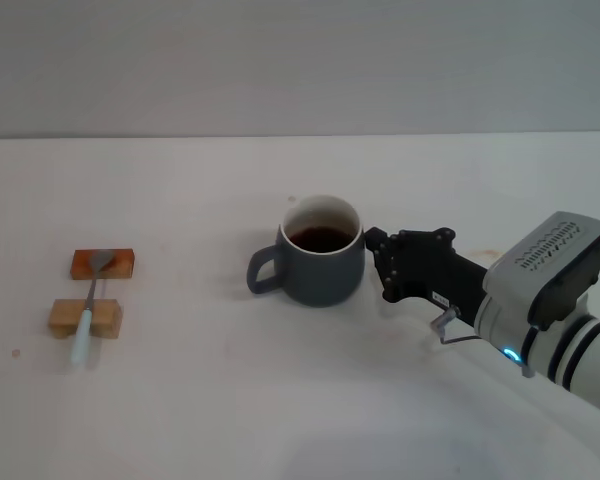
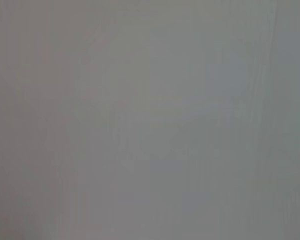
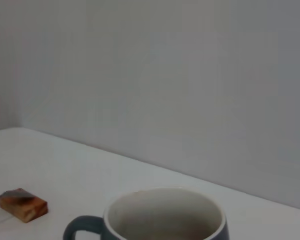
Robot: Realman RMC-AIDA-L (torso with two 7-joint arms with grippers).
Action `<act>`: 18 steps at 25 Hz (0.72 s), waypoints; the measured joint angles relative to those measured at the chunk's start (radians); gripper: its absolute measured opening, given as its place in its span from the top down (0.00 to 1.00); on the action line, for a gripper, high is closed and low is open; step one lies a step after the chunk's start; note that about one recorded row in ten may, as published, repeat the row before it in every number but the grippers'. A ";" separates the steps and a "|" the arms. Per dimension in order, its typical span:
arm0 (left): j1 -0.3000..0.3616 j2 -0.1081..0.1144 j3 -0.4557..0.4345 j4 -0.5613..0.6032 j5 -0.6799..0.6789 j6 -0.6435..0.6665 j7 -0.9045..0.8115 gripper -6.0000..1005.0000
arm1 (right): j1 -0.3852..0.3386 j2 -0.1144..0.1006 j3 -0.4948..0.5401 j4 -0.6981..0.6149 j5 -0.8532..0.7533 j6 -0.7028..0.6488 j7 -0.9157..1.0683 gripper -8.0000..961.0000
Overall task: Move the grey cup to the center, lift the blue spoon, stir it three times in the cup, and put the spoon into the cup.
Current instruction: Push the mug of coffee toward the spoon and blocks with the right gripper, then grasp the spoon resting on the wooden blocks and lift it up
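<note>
While the grey cup (image 1: 321, 252) stands upright near the middle of the white table (image 1: 230, 400), handle toward the robot's left and dark liquid inside, the right gripper (image 1: 372, 262) sits against its right wall; its fingers are shut. Well apart to the left, the blue spoon (image 1: 89, 305) rests across two wooden blocks (image 1: 85, 318).
</note>
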 joint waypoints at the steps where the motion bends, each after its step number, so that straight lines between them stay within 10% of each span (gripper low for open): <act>1: 0.000 0.000 0.001 0.000 0.000 0.000 0.000 0.22 | 0.002 0.000 -0.005 0.000 0.000 0.000 0.000 0.99; 18: 0.044 0.005 0.120 -0.008 0.003 0.000 -0.014 0.22 | 0.006 -0.005 0.218 -0.086 0.006 0.003 -0.028 0.99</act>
